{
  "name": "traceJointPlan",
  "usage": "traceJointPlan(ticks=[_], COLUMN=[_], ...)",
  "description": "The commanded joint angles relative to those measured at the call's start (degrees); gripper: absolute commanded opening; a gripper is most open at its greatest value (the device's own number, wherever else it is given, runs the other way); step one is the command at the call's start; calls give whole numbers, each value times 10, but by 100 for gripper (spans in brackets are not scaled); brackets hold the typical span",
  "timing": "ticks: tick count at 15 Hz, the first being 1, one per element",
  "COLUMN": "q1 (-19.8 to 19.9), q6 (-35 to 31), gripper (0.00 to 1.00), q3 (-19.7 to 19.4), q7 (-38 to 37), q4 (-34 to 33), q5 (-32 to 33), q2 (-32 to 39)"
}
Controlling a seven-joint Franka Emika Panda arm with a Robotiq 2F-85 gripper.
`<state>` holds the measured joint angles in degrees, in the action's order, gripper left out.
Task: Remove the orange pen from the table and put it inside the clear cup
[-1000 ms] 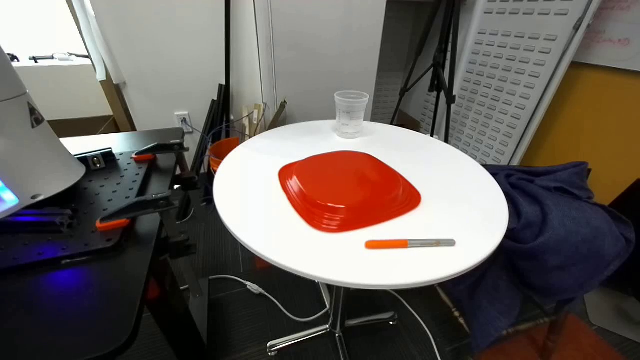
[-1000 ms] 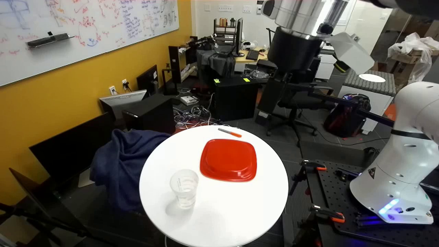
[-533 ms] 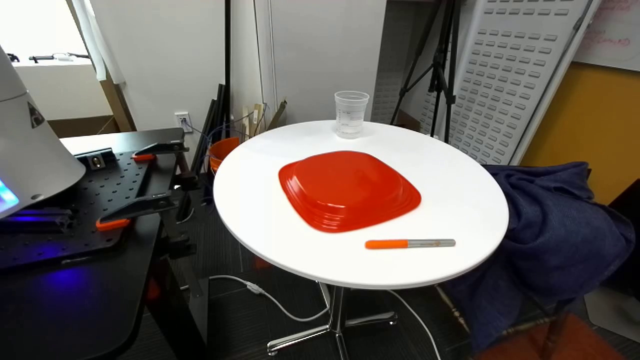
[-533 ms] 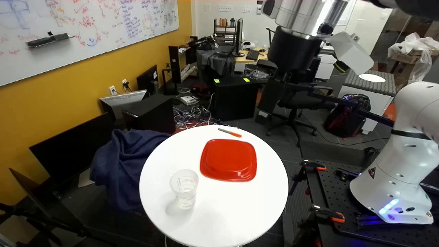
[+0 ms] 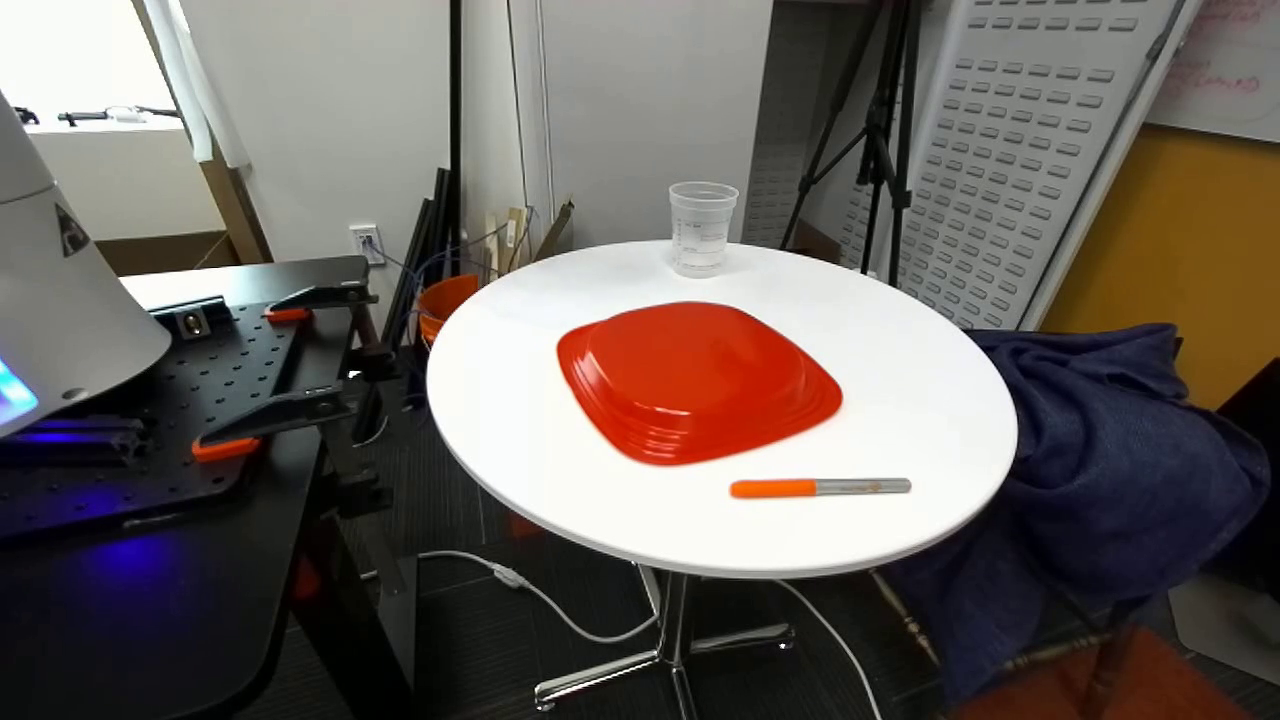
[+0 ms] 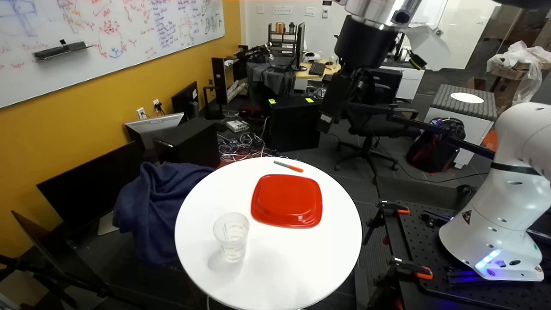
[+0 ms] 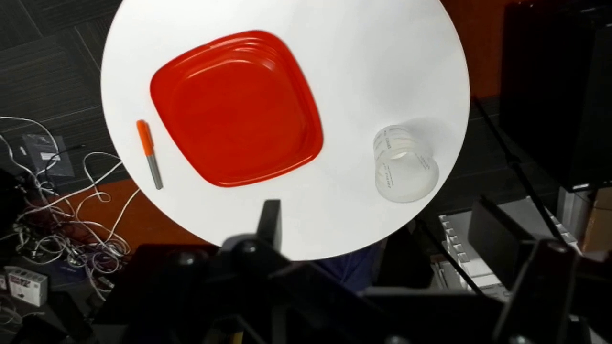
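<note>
The gripper (image 7: 385, 229) hangs in the air, its 2 fingers spread wide with nothing between them, and the orange pen (image 7: 149, 154) lies flat on the surface (image 7: 344, 205), well apart from the gripper, past the finger at the left of the wrist view. I would worry most about a missed grasp: if the gripper comes down without shifting toward the pen, it may close on air, and if it goes too low, its tips may press on the surface. A touch from the side could roll the pen off the rim, because its barrel seems round and that edge is near. On the pen's inner side, the red plate (image 7: 239, 110) is near enough to be caught by a finger. Later, the clear cup (image 7: 406, 177), upright ahead of the gap between the fingers, may tip if the pen strikes its lip, as it seems light. About materials: the cup looks like thin transparent plastic, slightly tapered, with printed marks on its wall; the plate is glossy, squarish, with rounded corners and stepped sides; the pen is slim and straight, orange at 1 end and grey at the other; the surface is smooth, round and white.
</note>
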<state>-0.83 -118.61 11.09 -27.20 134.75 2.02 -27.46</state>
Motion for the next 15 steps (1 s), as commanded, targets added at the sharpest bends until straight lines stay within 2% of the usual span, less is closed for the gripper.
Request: traceJointPlan(ticks=[1, 8, 15], q1=[14, 56, 86], q6=[-7, -6, -44], gripper=[100, 100, 100], q3=[-35, -104, -178], q7=[34, 107, 226], q4=[9, 9, 16], q5=[3, 7, 10], q2=[-33, -55, -32])
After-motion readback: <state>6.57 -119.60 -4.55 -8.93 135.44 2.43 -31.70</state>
